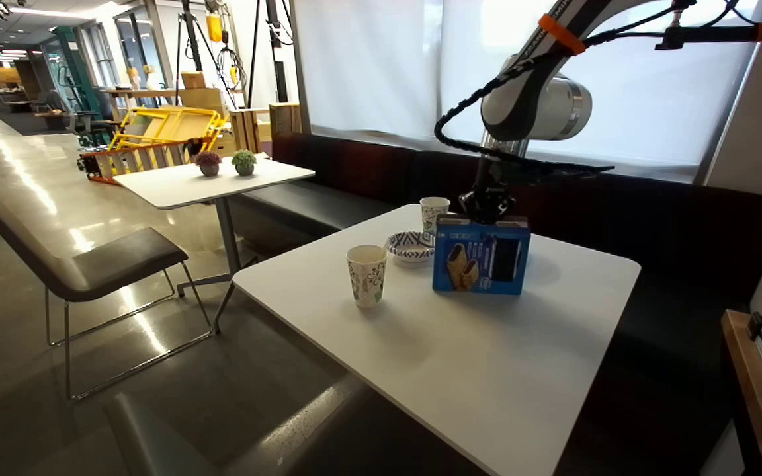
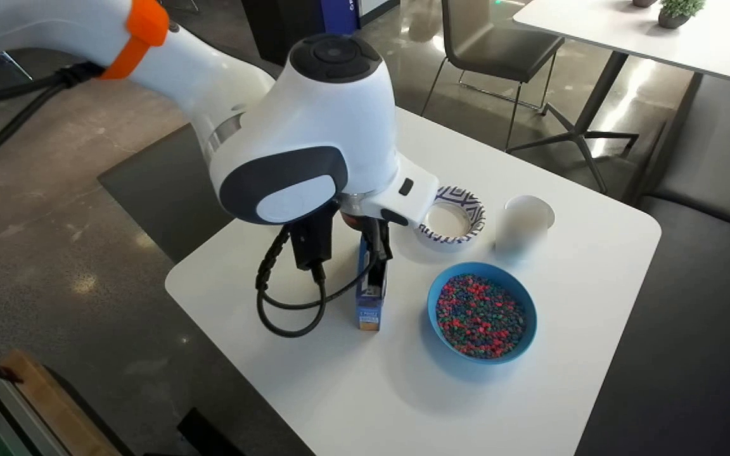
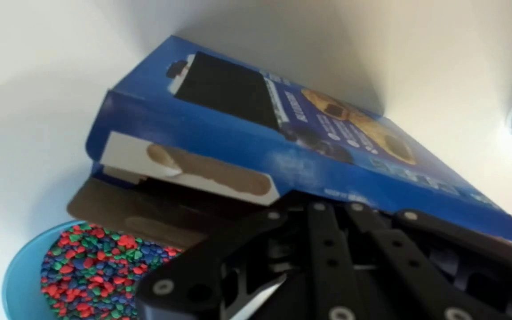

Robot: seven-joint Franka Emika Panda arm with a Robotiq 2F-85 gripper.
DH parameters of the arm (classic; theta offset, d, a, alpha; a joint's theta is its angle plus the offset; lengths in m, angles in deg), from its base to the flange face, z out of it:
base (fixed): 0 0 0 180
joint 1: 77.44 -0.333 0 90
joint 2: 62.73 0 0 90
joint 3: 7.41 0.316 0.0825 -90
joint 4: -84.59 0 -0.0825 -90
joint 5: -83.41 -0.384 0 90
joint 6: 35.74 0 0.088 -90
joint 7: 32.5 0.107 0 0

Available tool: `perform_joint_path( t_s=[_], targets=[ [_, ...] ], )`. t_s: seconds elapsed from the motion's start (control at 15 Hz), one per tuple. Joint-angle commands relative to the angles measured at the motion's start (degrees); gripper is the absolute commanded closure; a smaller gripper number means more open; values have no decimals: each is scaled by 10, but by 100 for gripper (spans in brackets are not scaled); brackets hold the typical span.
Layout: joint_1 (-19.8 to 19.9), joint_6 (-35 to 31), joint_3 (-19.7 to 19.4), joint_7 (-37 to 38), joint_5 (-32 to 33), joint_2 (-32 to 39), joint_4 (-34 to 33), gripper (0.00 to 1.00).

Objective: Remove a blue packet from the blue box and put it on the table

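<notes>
- Your gripper (image 1: pixel 487 213) looks matt, with metal screw heads (image 3: pixel 163 287).
- Your blue carton (image 1: pixel 470 281) is smooth printed cardboard; its flap (image 3: pixel 136 214) shows dull card.
- You have a smooth table (image 1: pixel 487 357) and a paper cup (image 1: pixel 367 276).
- At left in an exterior view, you see glossy floor (image 1: pixel 10 370).
</notes>
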Motion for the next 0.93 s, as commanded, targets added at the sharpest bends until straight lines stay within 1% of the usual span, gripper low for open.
perform_joint_path(
  t_s=[0.0, 0.13, 0.33, 0.6, 0.8, 0.87],
  targets=[
    [-26, 0, -25, 83, 19, -6, 25, 100],
    [-20, 8, -13, 58, 11, -13, 32, 100],
    [-1, 13, 20, -49, 6, -33, 45, 100],
    [7, 2, 33, -157, 23, -37, 46, 100],
    [23, 11, 45, -250, 27, -27, 38, 100],
    [27, 7, 48, -279, 33, -20, 36, 98]
  ],
)
